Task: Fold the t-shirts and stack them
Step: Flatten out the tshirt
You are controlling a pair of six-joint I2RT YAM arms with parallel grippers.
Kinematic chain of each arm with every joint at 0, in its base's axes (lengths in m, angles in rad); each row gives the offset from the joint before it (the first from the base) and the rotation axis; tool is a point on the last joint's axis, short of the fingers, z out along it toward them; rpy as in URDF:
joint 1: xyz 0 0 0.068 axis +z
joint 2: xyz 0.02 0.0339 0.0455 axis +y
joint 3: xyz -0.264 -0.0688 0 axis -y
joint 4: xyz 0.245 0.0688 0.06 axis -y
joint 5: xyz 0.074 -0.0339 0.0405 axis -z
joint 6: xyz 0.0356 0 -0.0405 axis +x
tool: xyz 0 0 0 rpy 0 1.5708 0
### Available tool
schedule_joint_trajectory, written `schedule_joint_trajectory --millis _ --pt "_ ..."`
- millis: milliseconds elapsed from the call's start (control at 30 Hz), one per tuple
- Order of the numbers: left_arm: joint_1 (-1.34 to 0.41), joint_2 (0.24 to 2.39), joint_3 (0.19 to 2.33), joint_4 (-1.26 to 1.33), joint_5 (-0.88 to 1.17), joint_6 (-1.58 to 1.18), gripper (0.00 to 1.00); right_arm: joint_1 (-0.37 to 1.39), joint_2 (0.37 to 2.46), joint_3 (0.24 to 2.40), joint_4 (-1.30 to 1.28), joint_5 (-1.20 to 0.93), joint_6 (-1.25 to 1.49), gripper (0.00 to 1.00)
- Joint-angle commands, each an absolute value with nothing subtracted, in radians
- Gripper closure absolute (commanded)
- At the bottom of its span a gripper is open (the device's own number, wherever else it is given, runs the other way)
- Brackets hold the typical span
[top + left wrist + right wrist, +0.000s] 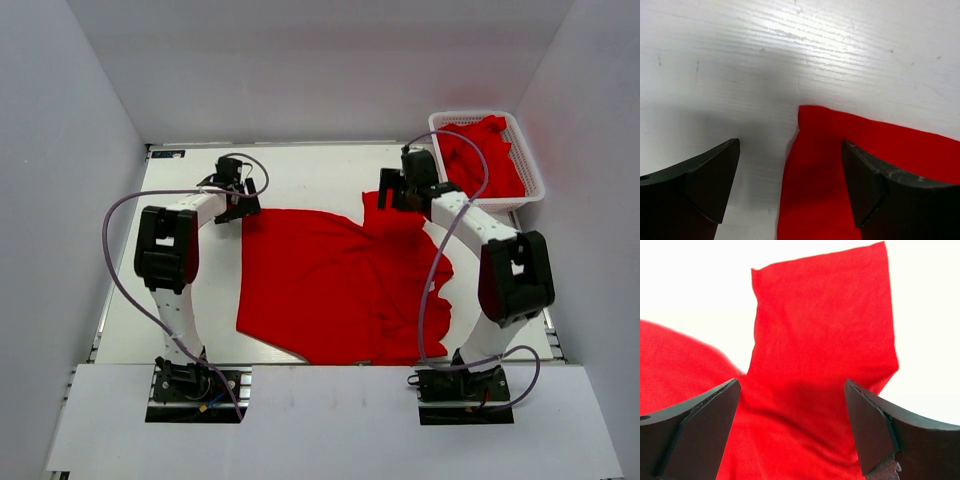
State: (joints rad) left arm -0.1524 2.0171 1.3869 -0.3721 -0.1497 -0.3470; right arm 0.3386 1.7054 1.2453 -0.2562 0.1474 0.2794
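While one t-shirt (pixel 330 290) lies spread on the table (pixel 300 170), one basket (pixel 500 204) holds a red heap (pixel 480 160), perhaps several more. Left gripper (pixel 790 142) and right gripper (pixel 791 382) both gape wide.

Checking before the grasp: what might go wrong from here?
The open left gripper straddles only the corner of the spread red cloth t-shirt, one finger over white table; it may pinch too little and slip. The open right gripper hangs over a sleeve, and the cloth near that arm lies rumpled, so pulling may drag creases.
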Motion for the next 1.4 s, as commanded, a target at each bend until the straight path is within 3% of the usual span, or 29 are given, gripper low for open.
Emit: schedule_joint_trajectory --millis 0,133,433,533,667,1067,1300,1367 --pt "-0.146 2.013 1.416 -0.341 -0.149 -0.341 0.09 0.313 1.779 1.331 -0.267 0.222 0.278 0.10" --pt "-0.146 2.060 1.437 -0.331 -0.149 -0.315 0.23 0.293 1.860 1.426 -0.290 0.232 0.288 0.10" --pt "-0.179 2.083 1.362 -0.308 -0.067 -0.210 0.43 0.239 1.983 1.532 -0.299 0.229 0.327 0.10" --pt "-0.179 2.114 1.371 -0.328 -0.055 -0.196 0.62 0.236 2.046 1.595 -0.299 0.219 0.318 0.10" --pt "-0.189 2.157 1.393 -0.356 -0.032 -0.196 0.99 0.222 2.135 1.696 -0.304 0.198 0.345 0.10" --pt "-0.189 2.121 1.391 -0.345 -0.011 -0.196 1.00 0.201 2.339 1.907 -0.305 0.262 0.327 0.10" --pt "-0.189 2.121 1.402 -0.377 -0.023 -0.196 1.00 0.196 2.378 1.893 -0.311 0.267 0.333 0.10" --pt "-0.189 2.121 1.414 -0.386 -0.023 -0.207 1.00 0.196 2.379 1.888 -0.328 0.247 0.333 0.15"
